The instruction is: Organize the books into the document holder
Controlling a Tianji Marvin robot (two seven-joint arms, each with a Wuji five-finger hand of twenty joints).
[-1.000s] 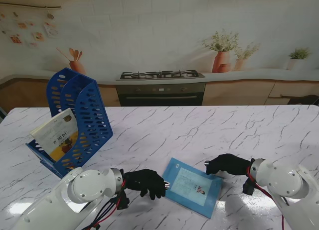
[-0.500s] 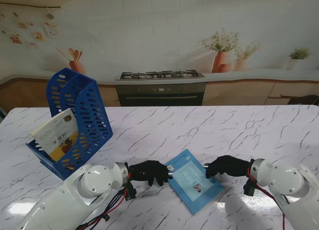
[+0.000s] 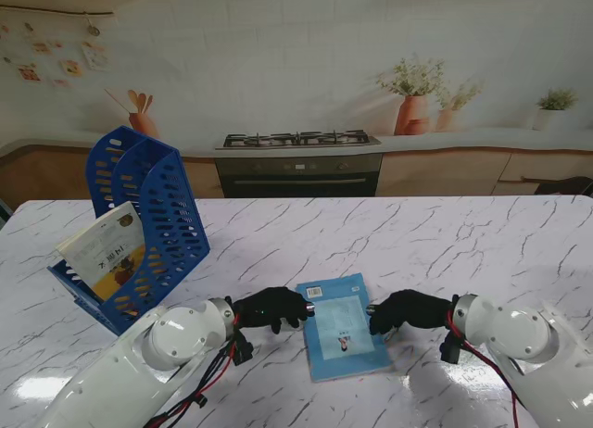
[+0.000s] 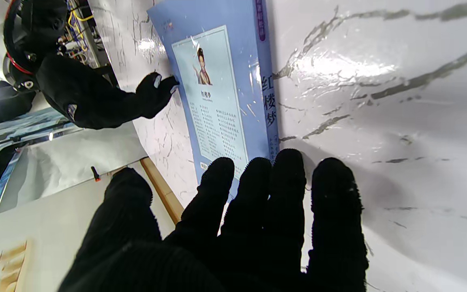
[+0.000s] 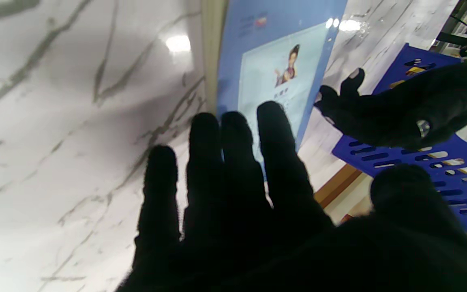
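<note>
Lying flat on the white marble-patterned table (image 3: 435,243), the thin light-blue paperback book (image 3: 340,326) sits near my edge of it, between the two black-gloved hands. From the stand's view the left hand (image 3: 271,308) reaches in from the left with its fingertips at the book's left edge, and the right hand (image 3: 404,310) meets the opposite edge. Neither hand is wrapped around the book; the fingers look extended, pressing in from the sides. Farther off on the left stands the blue slotted plastic document holder (image 3: 148,220), tilted, with a cream and orange book (image 3: 109,252) leaning in its nearer compartment.

The left wrist camera shows the left hand's (image 4: 233,227) four fingers stretched out side by side, their tips at the book's (image 4: 221,93) spine edge, the thumb held apart over the table edge. The right hand (image 4: 99,99) shows across the cover, one fingertip touching the far side.

In the right wrist view, the right hand (image 5: 233,194) is likewise flat, fingers straight and close together, overlapping the book's (image 5: 274,61) near edge. Beyond it the left hand (image 5: 395,113) touches the other edge, with the blue holder (image 5: 420,162) behind.
</note>
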